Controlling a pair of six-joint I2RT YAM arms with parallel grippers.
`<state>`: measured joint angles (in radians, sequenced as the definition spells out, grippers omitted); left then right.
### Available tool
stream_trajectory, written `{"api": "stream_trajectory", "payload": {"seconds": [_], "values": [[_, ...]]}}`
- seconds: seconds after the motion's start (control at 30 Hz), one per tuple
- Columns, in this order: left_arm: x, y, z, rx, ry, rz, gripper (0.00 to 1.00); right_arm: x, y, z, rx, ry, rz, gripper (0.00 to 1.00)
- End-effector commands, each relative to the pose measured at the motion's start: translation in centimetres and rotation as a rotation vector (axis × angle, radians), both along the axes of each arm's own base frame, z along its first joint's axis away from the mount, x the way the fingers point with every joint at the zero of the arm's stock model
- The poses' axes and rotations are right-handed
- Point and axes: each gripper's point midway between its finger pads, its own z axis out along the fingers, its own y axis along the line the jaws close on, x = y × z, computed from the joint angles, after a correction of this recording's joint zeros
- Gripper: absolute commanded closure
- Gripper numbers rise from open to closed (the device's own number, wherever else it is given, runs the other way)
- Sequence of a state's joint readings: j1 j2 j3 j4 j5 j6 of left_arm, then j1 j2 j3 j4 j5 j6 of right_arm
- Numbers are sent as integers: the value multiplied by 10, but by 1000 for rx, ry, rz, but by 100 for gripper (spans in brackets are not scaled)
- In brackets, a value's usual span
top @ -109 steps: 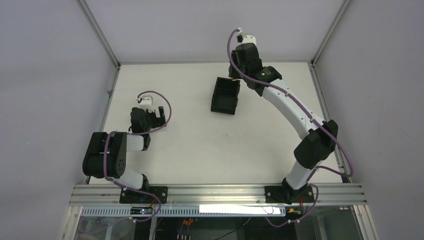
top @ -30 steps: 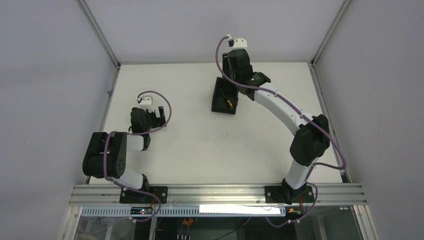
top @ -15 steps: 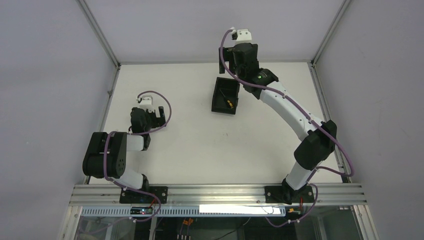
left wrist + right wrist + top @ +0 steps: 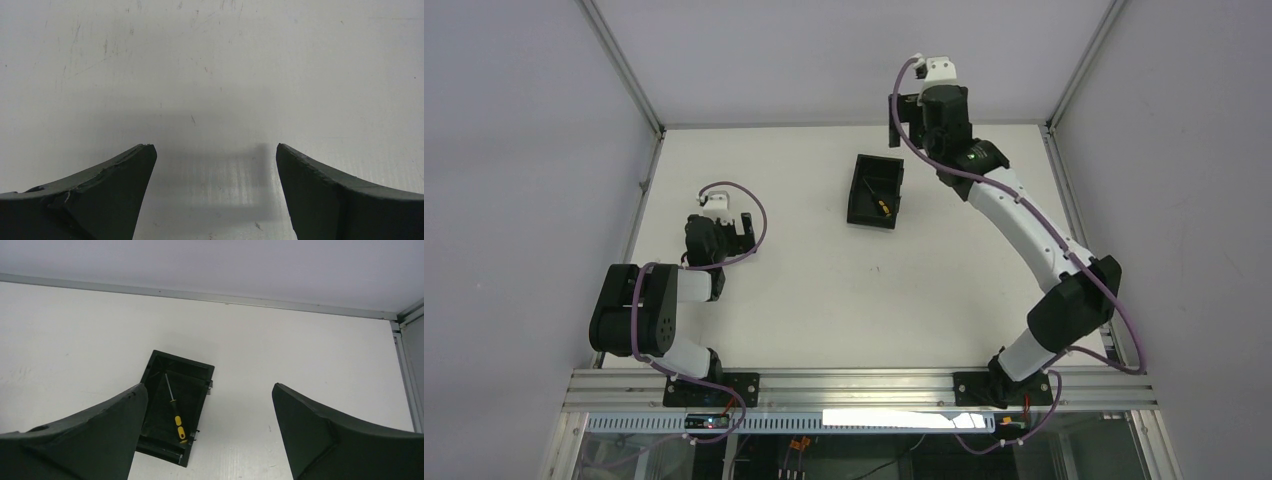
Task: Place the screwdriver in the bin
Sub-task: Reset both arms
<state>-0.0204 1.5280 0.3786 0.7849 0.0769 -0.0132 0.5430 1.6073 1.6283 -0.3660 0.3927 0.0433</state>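
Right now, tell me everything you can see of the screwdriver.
The screwdriver is small, with a yellow-and-black handle, plastic by its look, and a thin metal shaft. It lies flat on the floor of the black bin, lengthwise, shaft toward the bin's far end in the right wrist view, handle toward the near end. Only the bin touches it.

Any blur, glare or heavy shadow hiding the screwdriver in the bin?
Top external: even light, sharp, but the screwdriver is an orange speck inside the dark bin. Right wrist: clear, handle and shaft readable. Left wrist: only a soft shadow of the left gripper on the table, no glare.
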Motion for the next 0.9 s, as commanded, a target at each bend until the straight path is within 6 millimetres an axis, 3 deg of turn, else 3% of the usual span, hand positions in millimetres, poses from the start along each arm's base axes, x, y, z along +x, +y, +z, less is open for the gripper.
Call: {"api": "stream_trajectory", "payload": {"seconds": [0.0, 0.2, 0.4, 0.67, 0.87], "values": [[4, 0, 14, 0, -49, 11, 1, -7, -36, 24, 33, -43, 4, 1], [4, 0, 14, 1, -49, 12, 1, -8, -90, 24, 53, -36, -48, 1], [4, 0, 14, 1, -48, 13, 1, -11, -128, 24, 99, -34, -78, 1], [4, 0, 14, 1, -49, 13, 1, -13, -160, 18, 129, -21, -101, 1], [4, 0, 14, 1, -48, 12, 1, -14, -173, 19, 145, -21, -94, 1]]}}
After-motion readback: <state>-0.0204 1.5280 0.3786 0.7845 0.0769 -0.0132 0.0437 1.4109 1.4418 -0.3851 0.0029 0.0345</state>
